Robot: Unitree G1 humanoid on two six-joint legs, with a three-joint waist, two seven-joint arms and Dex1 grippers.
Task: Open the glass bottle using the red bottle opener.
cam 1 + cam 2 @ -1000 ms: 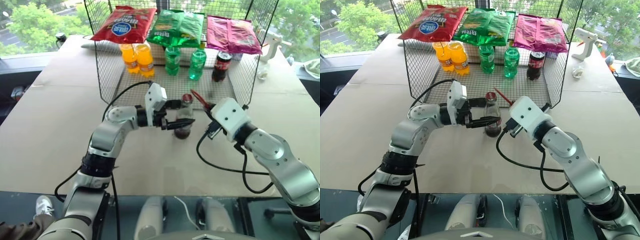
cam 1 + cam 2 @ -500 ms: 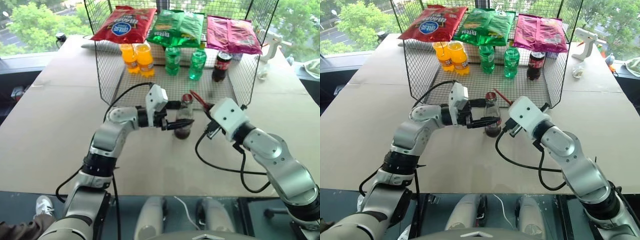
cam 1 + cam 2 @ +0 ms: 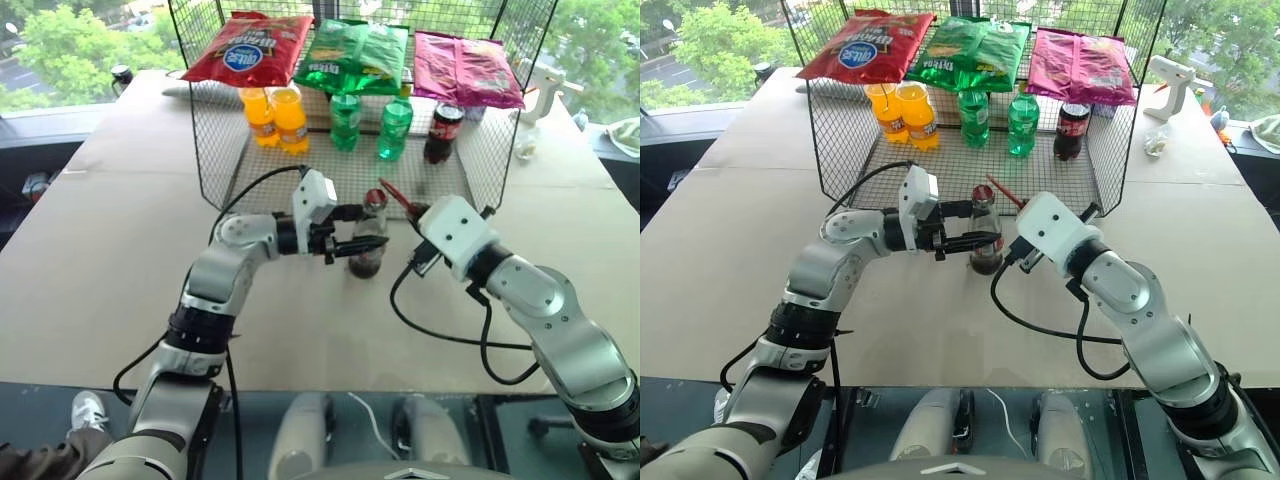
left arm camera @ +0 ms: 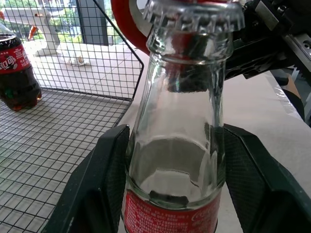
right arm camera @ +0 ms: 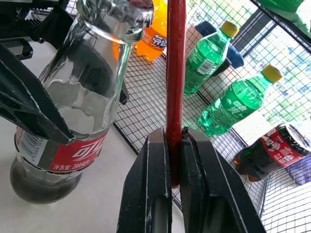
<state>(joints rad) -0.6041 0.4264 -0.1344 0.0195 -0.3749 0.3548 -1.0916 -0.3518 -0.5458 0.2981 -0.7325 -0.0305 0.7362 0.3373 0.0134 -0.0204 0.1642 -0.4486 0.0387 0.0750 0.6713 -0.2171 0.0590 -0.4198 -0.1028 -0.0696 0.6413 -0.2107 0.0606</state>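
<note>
- Cardboard-brown tabletop [image 3: 730,230], flat and matte, carries everything.
- Black wire mesh rack [image 3: 840,150] stands at its far side, open toward the robot, with three crinkled snack bags on its roof: red [image 3: 865,45], green [image 3: 975,50] and magenta [image 3: 1080,65]; their print is too small to read.
- On the rack floor stand two orange plastic soda bottles [image 3: 902,112], two green plastic bottles [image 3: 997,118] and a short dark cola bottle with a black cap and red label [image 3: 1072,130].
- Slim clear glass bottle [image 3: 985,238] stands upright on the table just in front of the rack, dark cola in its base, crimped metal cap on; its red label carries white characters and "200".
- Left gripper [image 3: 975,224], two black fingers, closes on the glass bottle from both sides at the label.
- Right gripper [image 5: 175,160] has its fingers pressed together on the handle of the flat red bottle opener [image 5: 175,73], whose loop head sits at the cap.
</note>
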